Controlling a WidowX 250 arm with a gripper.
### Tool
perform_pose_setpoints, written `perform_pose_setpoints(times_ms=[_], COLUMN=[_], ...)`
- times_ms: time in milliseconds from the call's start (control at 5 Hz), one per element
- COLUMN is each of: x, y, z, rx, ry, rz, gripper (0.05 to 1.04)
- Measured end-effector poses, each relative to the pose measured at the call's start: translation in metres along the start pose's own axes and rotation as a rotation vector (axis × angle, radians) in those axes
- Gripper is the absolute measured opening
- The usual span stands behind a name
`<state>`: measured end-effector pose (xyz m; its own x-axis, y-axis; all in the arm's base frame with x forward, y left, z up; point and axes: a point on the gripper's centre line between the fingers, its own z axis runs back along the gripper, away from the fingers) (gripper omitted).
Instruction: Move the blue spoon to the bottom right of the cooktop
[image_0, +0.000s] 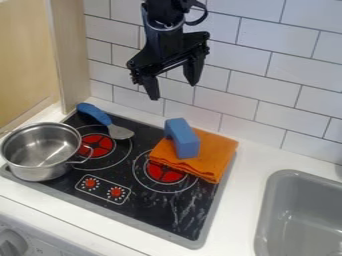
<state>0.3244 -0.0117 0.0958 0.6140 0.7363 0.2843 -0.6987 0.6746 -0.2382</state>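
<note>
Blue spoon (95, 115) lies below the gripper (174, 91) and off to its left, its rounded handle at the back left corner of the cooktop (150, 206) and its silvery end slanting toward the right, by the left burner (98, 145). The gripper hangs above the work, in front of the tiled wall (267, 75), its two fingers pointing down and spread wide apart, with nothing held between them. Farther down and left of it, beyond the spoon, a steel saucepan (41, 173) sits at the left side of the cooktop, its handle pointing right. Below the gripper and slightly to the right, a folded orange cloth (224, 148) covers part of the cooktop's back right, reaching over the edge of the right burner (163, 175), and a blue block (188, 148) rests on top of it. Well below the gripper, toward the left, are two red knobs (90, 183) in an outlined panel. Far to its lower right, a grey sink (262, 220) is set into the white counter (248, 175); a pale wooden panel (69, 60) stands upright to its left.
</note>
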Motion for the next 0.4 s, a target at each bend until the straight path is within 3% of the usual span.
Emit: perform_pose_setpoints(times_ms=[200,400], x=[-0.0122,-0.0028], y=[0.0140,0.0198], z=[-0.0118,-0.0048], rx=[0.050,0.043], ry=[0.038,-0.018], rz=[0.009,0.141], gripper=[0.999,0.999])
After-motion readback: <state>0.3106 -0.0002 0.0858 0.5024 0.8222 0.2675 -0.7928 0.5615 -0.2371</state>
